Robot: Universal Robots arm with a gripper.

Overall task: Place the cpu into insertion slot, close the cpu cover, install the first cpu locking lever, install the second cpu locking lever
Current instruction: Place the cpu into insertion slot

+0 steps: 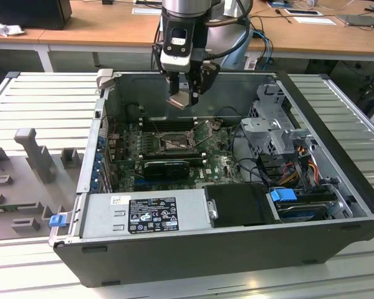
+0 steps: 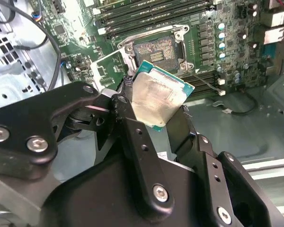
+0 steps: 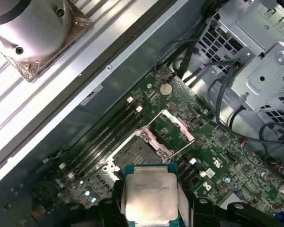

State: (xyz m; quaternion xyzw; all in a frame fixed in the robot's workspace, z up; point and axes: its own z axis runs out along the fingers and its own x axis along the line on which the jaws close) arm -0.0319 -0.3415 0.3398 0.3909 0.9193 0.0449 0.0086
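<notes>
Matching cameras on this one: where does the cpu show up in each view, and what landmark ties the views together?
Exterior view: the cpu is clamped in the gripper, high over the motherboard near the case's far wall.
Second wrist view: the cpu sits tilted in the gripper, just short of the socket.
First wrist view: the cpu faces the camera, beside the socket.
Shared landmark: the insertion slot.

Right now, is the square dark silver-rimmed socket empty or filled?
Empty: the socket shows bare contacts; the pale square chip sits between the fingers.
</notes>
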